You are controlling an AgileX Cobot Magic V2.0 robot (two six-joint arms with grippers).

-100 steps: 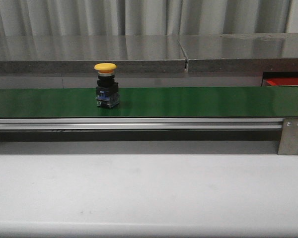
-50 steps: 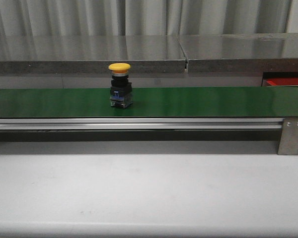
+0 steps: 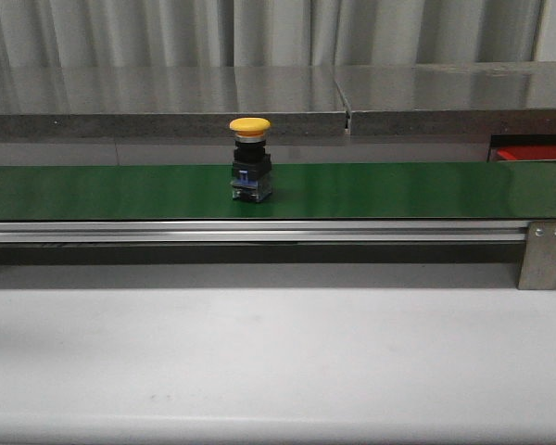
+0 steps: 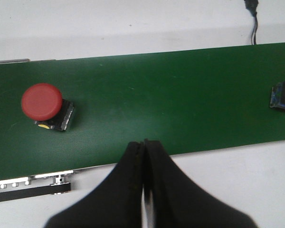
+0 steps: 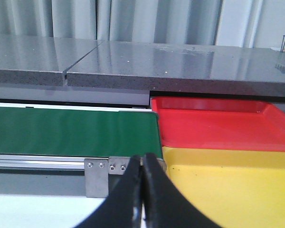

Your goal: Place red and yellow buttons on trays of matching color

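With both arms' fingers pressed closed and empty, the yellow button (image 3: 250, 159) (upright on the green belt (image 3: 398, 190)) wants opened fingers squarely astride its body.

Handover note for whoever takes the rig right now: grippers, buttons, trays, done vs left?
Left gripper: shut, empty, over the near edge of the green conveyor belt.
Right gripper: shut, empty, near the belt's end by the trays.
Yellow button: upright on the belt, carried rightward over the last second.
Red button: on the belt, seen only from the left wrist.
Red tray and yellow tray: no buttons visible in them.
Done: nothing placed. Left: both buttons.
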